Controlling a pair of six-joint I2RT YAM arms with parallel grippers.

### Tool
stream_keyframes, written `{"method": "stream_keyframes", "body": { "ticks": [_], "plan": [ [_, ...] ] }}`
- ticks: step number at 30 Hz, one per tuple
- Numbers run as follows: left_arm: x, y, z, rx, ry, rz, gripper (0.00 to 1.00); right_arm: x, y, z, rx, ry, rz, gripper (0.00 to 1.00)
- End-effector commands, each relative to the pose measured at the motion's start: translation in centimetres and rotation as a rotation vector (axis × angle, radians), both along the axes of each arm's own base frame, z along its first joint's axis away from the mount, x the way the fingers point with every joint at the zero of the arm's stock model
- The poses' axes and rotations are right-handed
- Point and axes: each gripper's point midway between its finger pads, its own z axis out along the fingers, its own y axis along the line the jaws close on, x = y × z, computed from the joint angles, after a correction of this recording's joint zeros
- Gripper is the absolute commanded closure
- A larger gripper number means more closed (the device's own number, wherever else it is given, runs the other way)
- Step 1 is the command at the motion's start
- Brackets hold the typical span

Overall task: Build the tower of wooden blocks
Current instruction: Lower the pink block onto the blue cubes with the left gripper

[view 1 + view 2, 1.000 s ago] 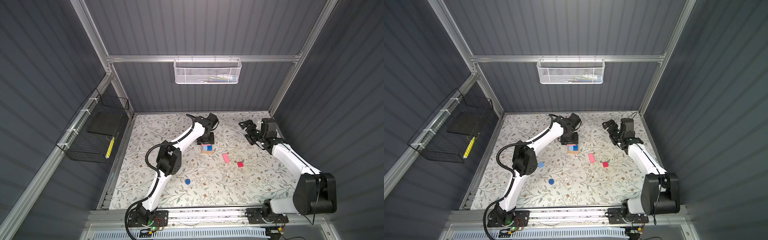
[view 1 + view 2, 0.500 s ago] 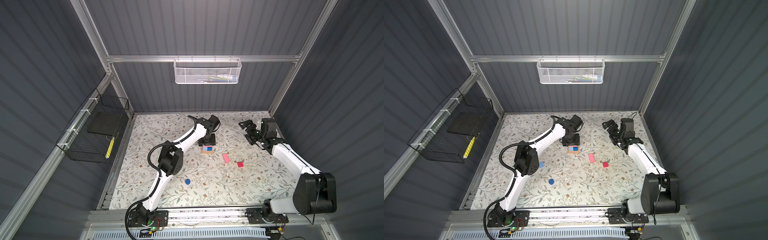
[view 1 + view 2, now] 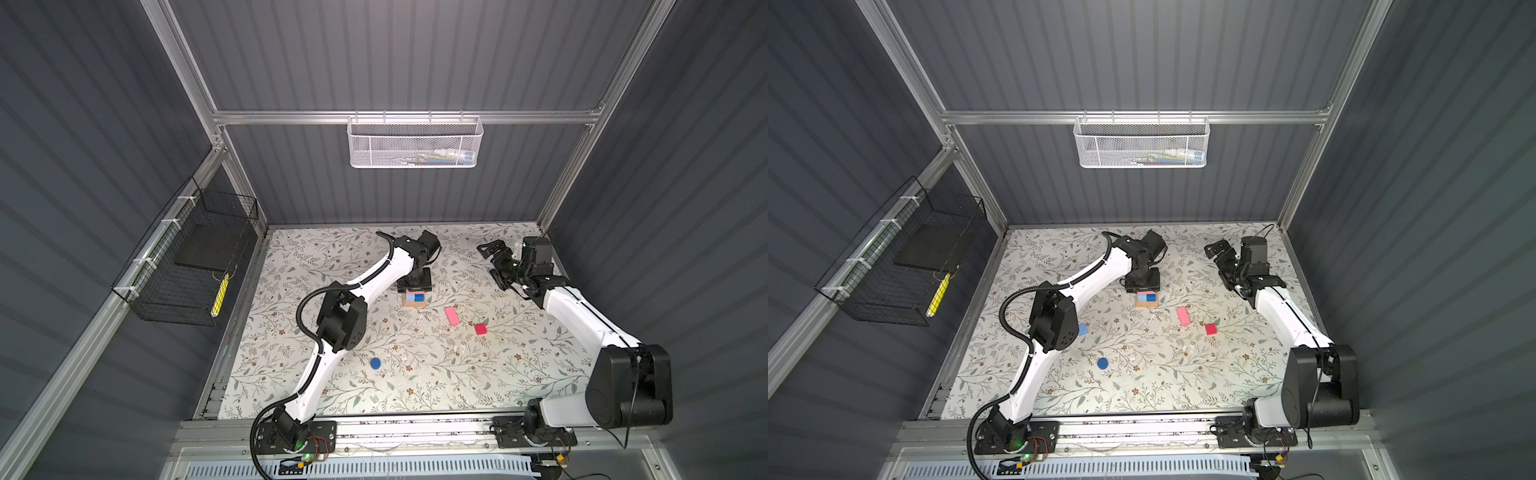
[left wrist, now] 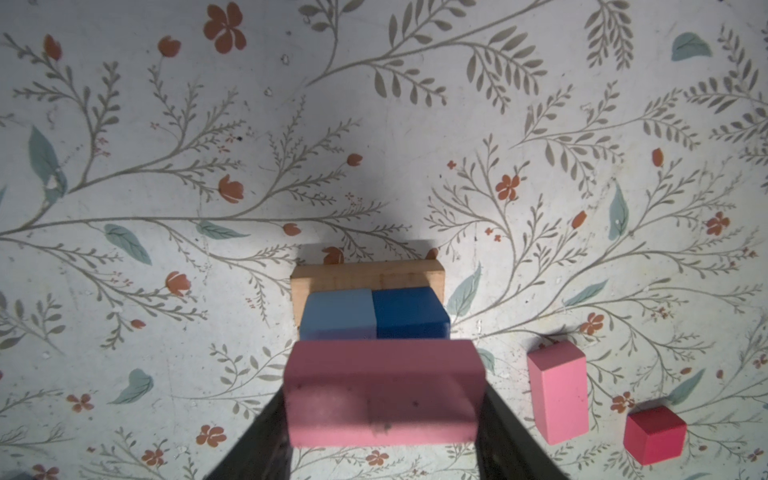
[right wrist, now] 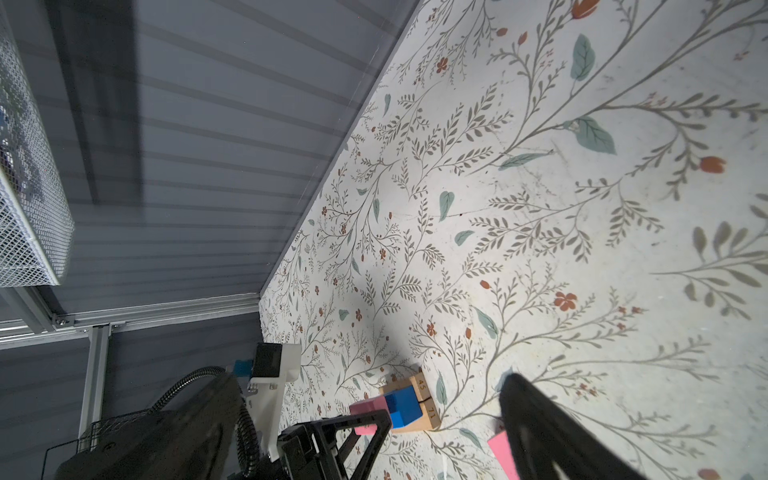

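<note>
The left gripper (image 4: 382,399) has its jaws clenched on a pink oblong wood block (image 4: 382,390), gripping it by the two short ends with the long side level. It's right at the tower (image 3: 414,299), which for now is a tan wooden base (image 4: 365,274) with a light blue cube (image 4: 338,313) and a dark blue cube (image 4: 409,311) side by side on it. That's mid-worktop (image 3: 415,374), toward the far side. In both top views the pink piece peeks out at the far edge of the cubes. I can't tell if it's touching down or hovering.

Handling-wise, my guess is these are light, stiff painted wood with smooth faces, so a bit slippery and easy to nudge. The end-to-end grip looks right to me, since it leaves the bottom face free to sit flat. Letting go gently matters, because a sideways drag could shove the cubes off the base.

The left arm reaches far out, elbow bent, wrist pointing straight down over the stack. The right gripper (image 3: 494,264) sits far right, well apart, jaws spread wide with nothing in them.

Loose on the worktop:
- second pink oblong block (image 3: 451,316) and red cube (image 3: 480,329), right of the tower
- dark blue round disc (image 3: 375,363), near left
- spare light blue cube (image 3: 1083,330), beside the left arm's elbow
</note>
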Motion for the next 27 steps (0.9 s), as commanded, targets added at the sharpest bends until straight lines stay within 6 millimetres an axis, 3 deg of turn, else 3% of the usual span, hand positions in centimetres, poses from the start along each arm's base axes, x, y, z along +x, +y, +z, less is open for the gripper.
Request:
{"method": "stream_keyframes", "body": {
  "ticks": [1,27],
  "plan": [
    [-0.3,0.0,-1.2,0.024,0.019,0.007,0.48,0.01,0.17,-0.59,-0.01,0.004,0.016,0.01],
    [-0.27,0.16,-1.57,0.036,0.022,0.015,0.32,-0.13,0.82,-0.53,0.014,0.005,0.049,0.01]
  ]
}}
